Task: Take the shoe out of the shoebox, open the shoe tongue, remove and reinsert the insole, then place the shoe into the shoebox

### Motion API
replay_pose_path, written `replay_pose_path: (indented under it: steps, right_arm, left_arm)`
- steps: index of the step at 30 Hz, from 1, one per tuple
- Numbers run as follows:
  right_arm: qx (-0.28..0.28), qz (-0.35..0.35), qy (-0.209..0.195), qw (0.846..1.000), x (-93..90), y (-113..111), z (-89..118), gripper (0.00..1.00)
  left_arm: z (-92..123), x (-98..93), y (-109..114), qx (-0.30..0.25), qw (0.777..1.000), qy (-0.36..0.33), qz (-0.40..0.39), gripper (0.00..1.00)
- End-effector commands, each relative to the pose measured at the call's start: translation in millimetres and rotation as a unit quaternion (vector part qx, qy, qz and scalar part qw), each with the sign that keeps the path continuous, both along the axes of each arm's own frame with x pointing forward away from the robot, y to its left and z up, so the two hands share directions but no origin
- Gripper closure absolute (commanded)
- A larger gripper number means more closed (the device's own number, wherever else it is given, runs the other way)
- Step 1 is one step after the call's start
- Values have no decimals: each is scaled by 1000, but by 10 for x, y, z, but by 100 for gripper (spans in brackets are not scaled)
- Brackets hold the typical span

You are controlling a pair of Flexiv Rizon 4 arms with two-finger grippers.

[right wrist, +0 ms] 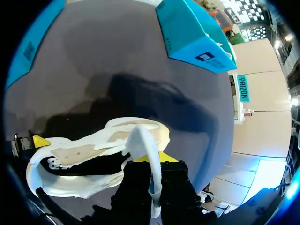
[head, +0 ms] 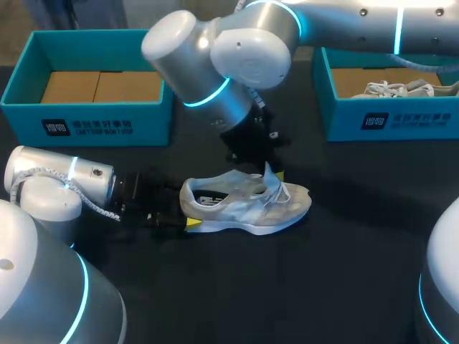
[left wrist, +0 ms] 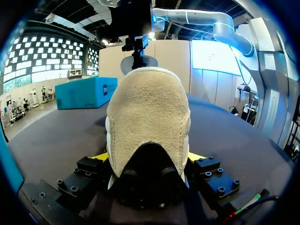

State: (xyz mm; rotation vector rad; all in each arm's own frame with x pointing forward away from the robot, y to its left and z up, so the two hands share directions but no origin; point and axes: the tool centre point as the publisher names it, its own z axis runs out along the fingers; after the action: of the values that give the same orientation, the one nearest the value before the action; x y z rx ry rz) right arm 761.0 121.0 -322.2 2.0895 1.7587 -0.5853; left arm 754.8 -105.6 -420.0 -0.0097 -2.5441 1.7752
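The shoe [head: 247,208] tongue [right wrist: 140,138] hides little of the right gripper [right wrist: 152,161] pinching it.

You have two boxes: the left box [head: 86,123] and the right box [head: 391,118]. You have two shoes: the table shoe [head: 247,204] and the boxed shoe [head: 401,89]. You have two arms: the left arm [head: 50,190] and the right arm [head: 237,50].

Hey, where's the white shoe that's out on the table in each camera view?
Head view: shoe mid-table, heel at the left gripper.
Left wrist view: its heel fills the middle, gripped between that gripper's fingers.
Right wrist view: shoe under the right gripper, tongue between its fingers.
Shared landmark: the teal shoebox.
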Motion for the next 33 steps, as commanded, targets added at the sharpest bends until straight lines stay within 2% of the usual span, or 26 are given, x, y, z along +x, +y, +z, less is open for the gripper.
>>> replay_pose_path:
  steps: [1,5,6,9,12,13,15,16,17,20,26,33]
  right_arm:
    - [13,0,0,1000,2,-220,9,100]
    - [13,4,11,1000,4,-362,-45,100]
    - [14,5,12,1000,4,-388,-67,87]
    - [16,4,16,1000,1,-448,-131,77]
    - [19,4,18,1000,5,-496,-189,55]
    - [19,6,21,1000,11,-505,-204,52]
    - [18,6,25,1000,17,-533,-242,35]
    - [20,7,27,999,19,-551,-266,20]
    - [20,6,29,999,21,-570,-296,12]
    - [22,3,31,999,25,-598,-331,2]
    - [30,4,31,999,55,-604,-362,0]
    - [34,11,14,999,41,-504,-176,0]
  left_arm:
    - [-33,-24,-12,1,1000,-1,1,100]
    - [-33,-24,-12,1,1000,-1,1,100]
    - [-33,-24,-12,1,1000,-1,1,100]
    - [-33,-24,-12,1,1000,-1,1,100]
    - [-33,-24,-12,1,1000,-1,1,100]
    - [-33,-24,-12,1,1000,-1,1,100]
    - [-33,-24,-12,1,1000,-1,1,100]
    - [-33,-24,-12,1,1000,-1,1,100]
    - [-33,-24,-12,1,1000,-1,1,100]
    - [-33,-24,-12,1,1000,-1,1,100]
    - [-33,-24,-12,1,1000,-1,1,100]
    - [-33,-24,-12,1,1000,-1,1,100]
